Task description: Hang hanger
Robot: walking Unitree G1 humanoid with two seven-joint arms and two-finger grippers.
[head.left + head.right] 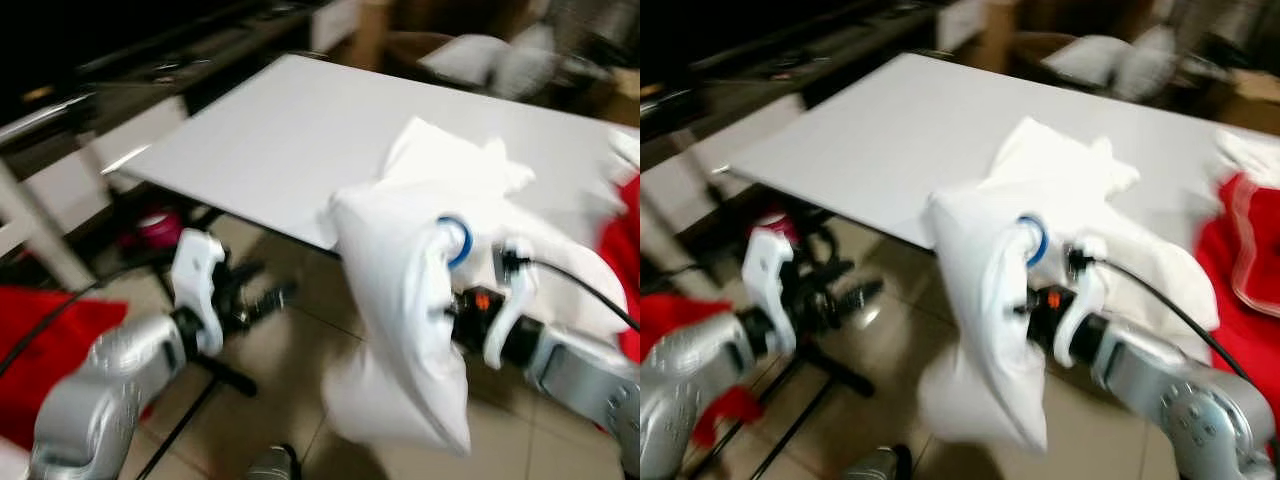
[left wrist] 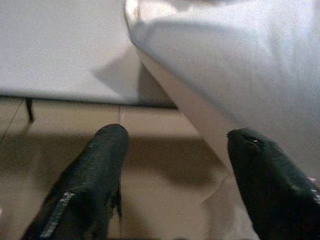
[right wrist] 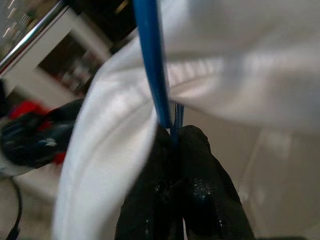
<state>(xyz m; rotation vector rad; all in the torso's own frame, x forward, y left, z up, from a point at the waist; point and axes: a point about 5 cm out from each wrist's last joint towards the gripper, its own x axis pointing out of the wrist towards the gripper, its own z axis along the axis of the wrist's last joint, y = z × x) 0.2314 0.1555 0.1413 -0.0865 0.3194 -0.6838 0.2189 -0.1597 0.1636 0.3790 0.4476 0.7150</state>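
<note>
We see the right gripper raised in front of the robot, its jaws pinched tight on the thin blue plastic hanger. In the right wrist view the blue bar rises straight out from between the two black fingertips. A white cloth garment is draped over that hanger and hangs down in a long fold over the tan tiled floor, just off the near edge of the flat white desk. In the head views a small curve of the blue hanger pokes out of the cloth beside the right wrist. More of the white cloth lies bunched on the desk behind the raised part.

The left gripper is held low to the left of the hanging garment, above the floor, with its jaws spread wide and nothing between them. In the left wrist view one of its black fingers lies close to the white fabric; we cannot tell if it touches.

Red fabric lies at the lower left, by the left arm, and more red cloth sits at the right edge of the desk. The head views are blurred.
</note>
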